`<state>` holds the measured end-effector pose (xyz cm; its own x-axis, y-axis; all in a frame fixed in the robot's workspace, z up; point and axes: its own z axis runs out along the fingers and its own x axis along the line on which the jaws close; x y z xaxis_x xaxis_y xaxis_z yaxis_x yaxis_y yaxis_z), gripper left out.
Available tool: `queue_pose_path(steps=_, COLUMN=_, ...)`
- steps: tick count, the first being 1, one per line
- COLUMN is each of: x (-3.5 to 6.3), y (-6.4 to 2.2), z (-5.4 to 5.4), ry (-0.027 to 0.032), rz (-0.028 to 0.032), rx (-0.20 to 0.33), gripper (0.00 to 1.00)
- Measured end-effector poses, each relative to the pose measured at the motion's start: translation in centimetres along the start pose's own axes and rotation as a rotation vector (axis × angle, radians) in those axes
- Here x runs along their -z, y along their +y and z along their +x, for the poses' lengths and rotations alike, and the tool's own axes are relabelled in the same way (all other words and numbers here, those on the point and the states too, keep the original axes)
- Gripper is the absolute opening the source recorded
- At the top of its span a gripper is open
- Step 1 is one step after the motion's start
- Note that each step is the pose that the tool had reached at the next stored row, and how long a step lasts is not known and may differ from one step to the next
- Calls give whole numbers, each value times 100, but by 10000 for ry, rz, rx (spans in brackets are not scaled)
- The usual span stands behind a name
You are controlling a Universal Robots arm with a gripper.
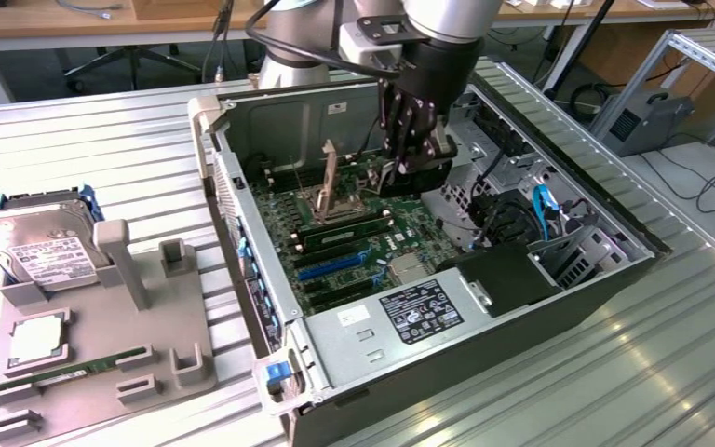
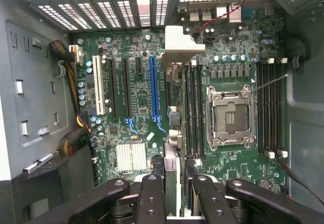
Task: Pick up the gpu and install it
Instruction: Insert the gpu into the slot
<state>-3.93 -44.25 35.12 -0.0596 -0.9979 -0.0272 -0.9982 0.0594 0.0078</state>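
Note:
The open computer case (image 1: 258, 279) lies on its side with the motherboard (image 2: 136, 107) showing. My gripper (image 1: 410, 172) reaches down inside it. The gpu (image 2: 177, 39) stands on edge between my black fingers (image 2: 152, 193). Its pale metal end bracket points toward the case's rear slot covers (image 2: 91, 11). My gripper (image 2: 174, 176) is shut on the card's other end. In the exterior view the gpu (image 1: 329, 177) hangs upright a little above the board. The card lies parallel to the long blue slot (image 2: 154, 92), just to the CPU-socket side of it.
The empty CPU socket (image 2: 230, 115) and dark RAM slots (image 2: 195, 113) lie beside the card, and cables (image 2: 71, 102) run along one case wall. Outside, on the exterior view's left, a grey fixture (image 1: 122, 307) carries a hard drive (image 1: 34, 237), a chip (image 1: 37, 340) and a RAM stick (image 1: 72, 371).

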Motion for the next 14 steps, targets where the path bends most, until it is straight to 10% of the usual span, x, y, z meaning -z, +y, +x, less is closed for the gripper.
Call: queue_pose_path(steps=14, x=-33, y=-1, z=11, ry=0, rz=0, rx=0, gripper=26)
